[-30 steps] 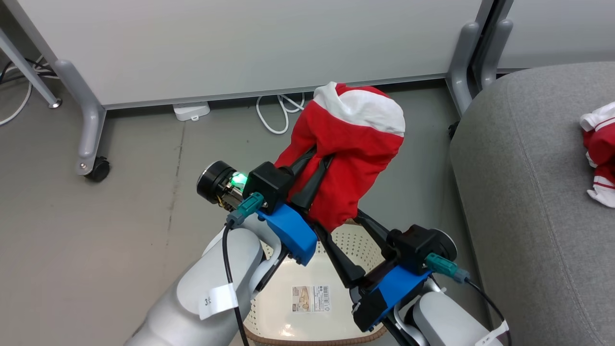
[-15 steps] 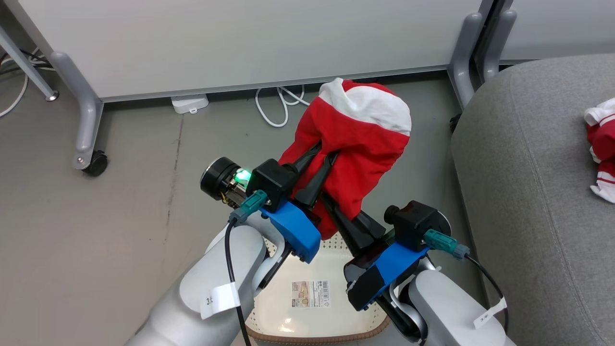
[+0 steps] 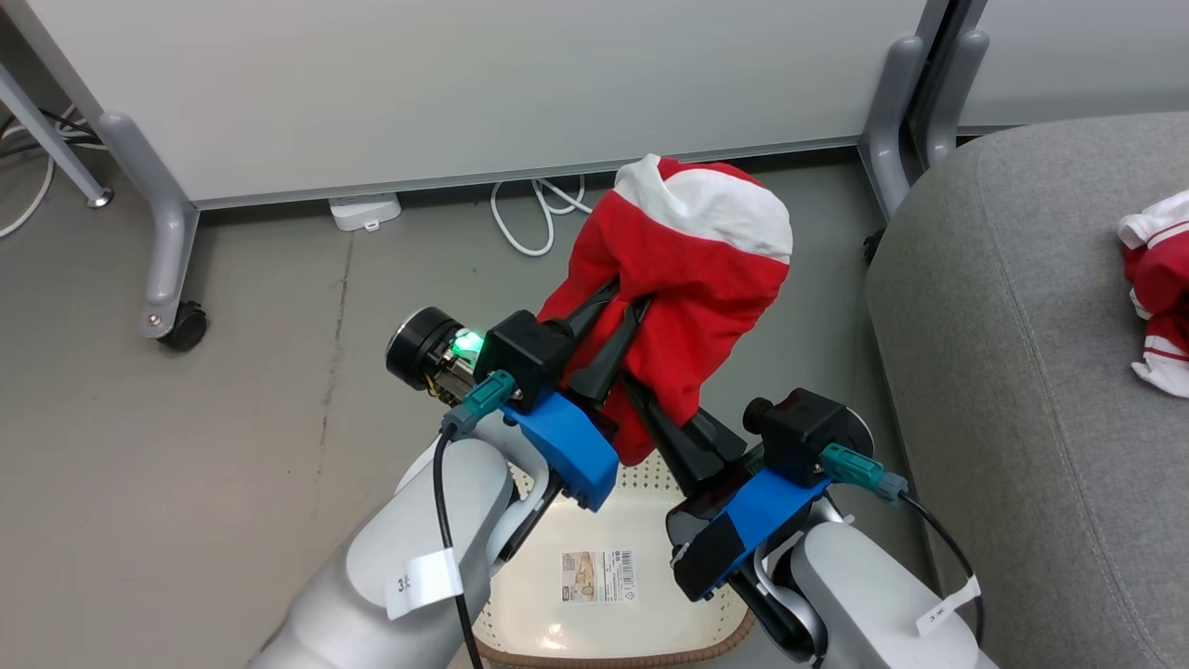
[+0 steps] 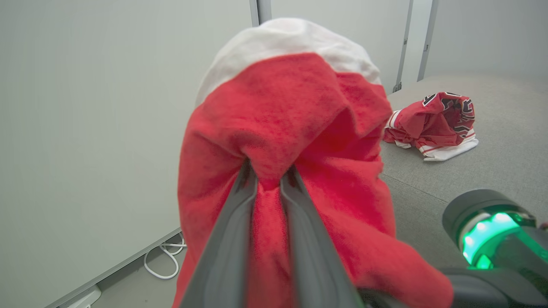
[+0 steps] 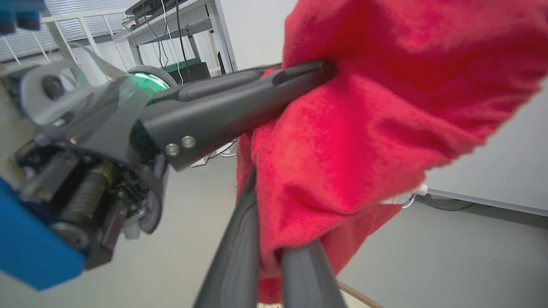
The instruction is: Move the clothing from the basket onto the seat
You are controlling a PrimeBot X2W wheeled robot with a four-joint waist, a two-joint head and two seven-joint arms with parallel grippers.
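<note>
Over grey floor (image 3: 232, 372), left hand (image 3: 630, 294) and right hand (image 3: 641, 400) pinch red garment (image 3: 687, 288) upright, white band (image 3: 706, 200) topmost.

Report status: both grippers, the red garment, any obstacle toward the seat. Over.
Both shut on red garment: left gripper, right gripper. It hangs above basket. On seat, jersey lies away from near edge.

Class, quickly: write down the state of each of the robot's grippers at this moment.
The left gripper: closed, holding the red garment.
The right gripper: closed, pinching the lower part of the same red garment.
</note>
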